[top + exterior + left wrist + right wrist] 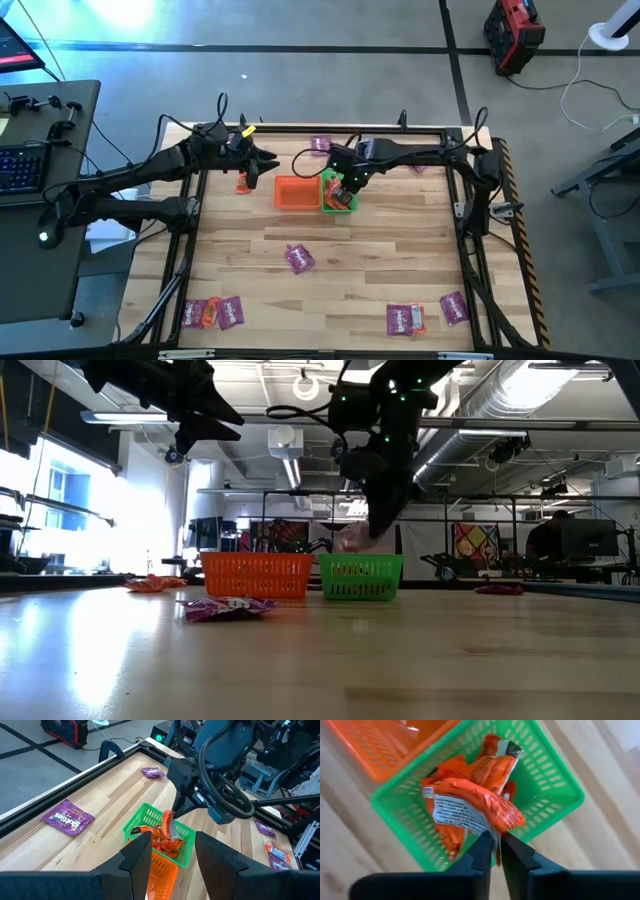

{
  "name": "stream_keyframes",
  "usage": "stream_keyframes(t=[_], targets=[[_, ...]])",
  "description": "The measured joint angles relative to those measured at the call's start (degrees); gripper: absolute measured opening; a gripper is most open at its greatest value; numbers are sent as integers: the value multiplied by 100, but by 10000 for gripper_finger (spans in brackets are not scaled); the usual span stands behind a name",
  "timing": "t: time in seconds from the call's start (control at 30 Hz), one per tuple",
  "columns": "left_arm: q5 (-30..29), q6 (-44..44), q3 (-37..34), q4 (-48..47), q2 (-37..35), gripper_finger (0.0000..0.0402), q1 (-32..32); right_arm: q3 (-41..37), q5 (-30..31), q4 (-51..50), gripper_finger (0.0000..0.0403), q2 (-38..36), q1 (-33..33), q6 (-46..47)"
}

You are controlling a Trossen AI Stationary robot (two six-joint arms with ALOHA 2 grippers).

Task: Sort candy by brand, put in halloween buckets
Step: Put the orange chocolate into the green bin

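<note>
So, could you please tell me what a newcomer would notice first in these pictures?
Most striking is the right tool poised over the green bucket, pinching the edge of an orange-red packet above others already inside. Beside it stands the orange bucket, and the left tool hovers open near both. Purple packets lie scattered across the wooden table, mostly toward its near edge.

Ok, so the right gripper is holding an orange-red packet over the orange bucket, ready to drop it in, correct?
Not quite. The right gripper does hold an orange-red packet, but it hangs over the green bucket, not the orange bucket beside it. The right wrist view shows this, with more orange-red packets already lying in the green one.
</note>
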Motion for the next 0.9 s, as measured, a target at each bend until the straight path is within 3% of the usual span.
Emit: stream_keyframes(t=[0.37,0.47,0.63,0.8,0.9], targets=[[82,-465,131,119,48,142,-4,-9,-367,-187,193,-136,-48,-1037],[-120,57,915,-1450,415,143,-42,-9,-309,-253,211,-468,-152,-1237],[-1290,562,2142,-4013,1514,153,15,-24,-287,-371,216,-1096,-638,-1324],[-1342,815,2225,-5092,2516,182,432,-24,-313,-614,216,-1662,-1095,-1139],[-1346,1093,2225,-5236,3083,203,701,-24,-323,-589,216,-1896,-1185,-1000]])
